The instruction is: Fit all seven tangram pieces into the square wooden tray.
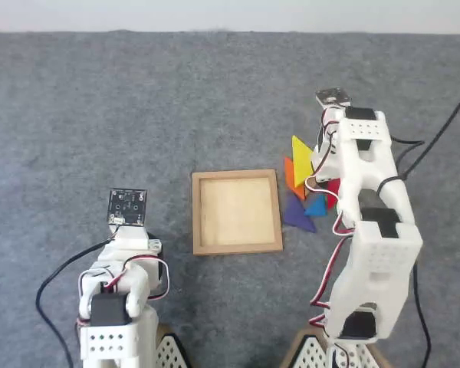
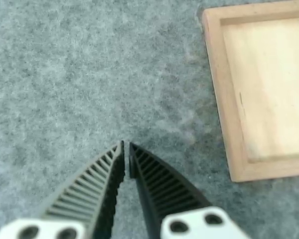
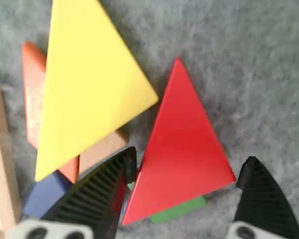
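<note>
nothing readable is showing. no text, numbers or signs are coming through on the tray (image 1: 236, 247) or the coloured pieces (image 3: 89, 84). any print on the small camera board (image 1: 127, 207) is coming out too small to read.

green piece (image 3: 178, 212) mostly under red triangle (image 3: 182, 149)

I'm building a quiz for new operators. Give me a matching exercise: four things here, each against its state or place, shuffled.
Things:
1. tray
2. yellow triangle
3. red triangle
4. left gripper

States or places:
A. jaws shut, over bare carpet
B. beneath the right gripper, jaws open
C. empty
D. partly over the orange piece

Pairs: 1-C, 2-D, 3-B, 4-A.
</note>
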{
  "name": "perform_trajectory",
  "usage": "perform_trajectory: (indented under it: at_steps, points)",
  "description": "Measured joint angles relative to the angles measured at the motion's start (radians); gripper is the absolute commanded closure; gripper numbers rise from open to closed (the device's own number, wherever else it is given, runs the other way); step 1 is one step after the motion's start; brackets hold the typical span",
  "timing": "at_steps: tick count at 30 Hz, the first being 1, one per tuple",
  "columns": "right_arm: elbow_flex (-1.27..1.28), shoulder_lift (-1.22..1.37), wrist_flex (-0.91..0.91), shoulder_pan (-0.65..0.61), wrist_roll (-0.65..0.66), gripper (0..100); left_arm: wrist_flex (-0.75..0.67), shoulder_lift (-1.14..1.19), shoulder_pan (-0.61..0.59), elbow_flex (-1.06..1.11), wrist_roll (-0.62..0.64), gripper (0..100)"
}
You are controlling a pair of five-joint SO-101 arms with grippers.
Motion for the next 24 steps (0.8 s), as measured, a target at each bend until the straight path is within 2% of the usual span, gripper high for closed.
perform_trajectory:
  at_steps: [4, 10, 24]
  points:
    - [0.0, 0.003, -0.029, 0.005, 0.0, 68.5, 0.0, 0.0, 0.0, 0.0, 0.0, 98]
    - [0.009, 0.026, -0.043, 0.005, 0.0, 83.5, 0.0, 0.0, 0.0, 0.0, 0.0, 98]
    - [0.009, 0.015, -0.023, 0.014, 0.0, 83.9, 0.0, 0.0, 0.0, 0.0, 0.0, 98]
